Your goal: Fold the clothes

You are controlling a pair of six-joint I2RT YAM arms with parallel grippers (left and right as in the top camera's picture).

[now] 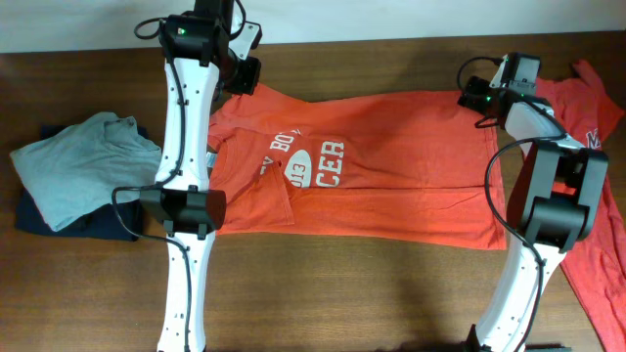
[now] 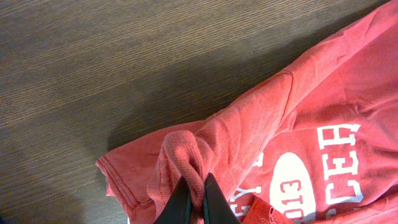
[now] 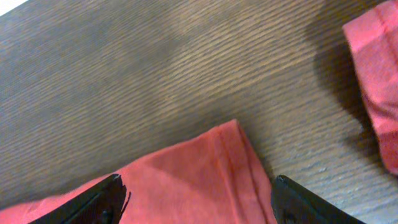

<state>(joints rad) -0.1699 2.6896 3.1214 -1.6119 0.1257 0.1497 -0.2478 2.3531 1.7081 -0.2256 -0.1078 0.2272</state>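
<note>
One orange-red heathered short-sleeve T-shirt (image 1: 391, 186), lying centrally, its near side already folded in. Left gripper (image 2: 196, 202) pinches its eleven-o'clock sleeve (image 2: 186, 149); right gripper (image 3: 199, 199) gapes empty over the two-o'clock hem corner (image 3: 230, 134). Fold starting, we judge; next, grip that corner.

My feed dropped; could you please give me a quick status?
Left gripper shut on bunched T-shirt fabric. Right gripper open above its hem corner. Second red shirt lies nearby, apart.

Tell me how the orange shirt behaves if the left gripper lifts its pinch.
Probably floppy: the orange shirt bunches into soft folds at the left gripper. Likely it drapes and drags, not lifting flat. It may slide on the smooth wood table.
</note>
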